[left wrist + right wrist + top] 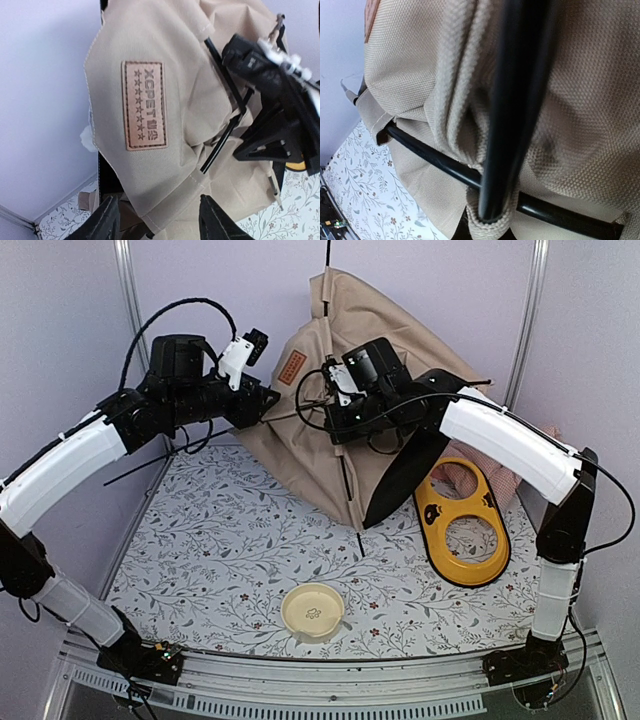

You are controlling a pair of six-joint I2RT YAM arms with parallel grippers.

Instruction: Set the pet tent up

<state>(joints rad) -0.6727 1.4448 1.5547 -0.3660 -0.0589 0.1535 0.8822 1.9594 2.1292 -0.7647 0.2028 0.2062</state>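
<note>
The pet tent [365, 310] is a tan fabric heap leaning at the back of the table, with thin black poles [346, 490] crossing over its front. Its brown label patch [144, 105] faces the left wrist camera. My left gripper [264, 400] is at the tent's left corner. Its jaws [161, 220] stand open, and a stitched fabric edge hangs between them unclamped. My right gripper [335, 410] presses into the tent's middle where the poles cross. It [487, 232] is shut on the webbing loop [490, 220] that holds a pole end [515, 100]; a second pole [435, 157] passes behind.
A yellow double-bowl feeder tray [430, 520] lies at the right with a pink checked cushion [478, 478] behind it. A cream round dish [313, 612] sits near the front edge on the floral mat [220, 540]. White fluff [87, 140] peeks out beside the tent. Lilac walls enclose the back.
</note>
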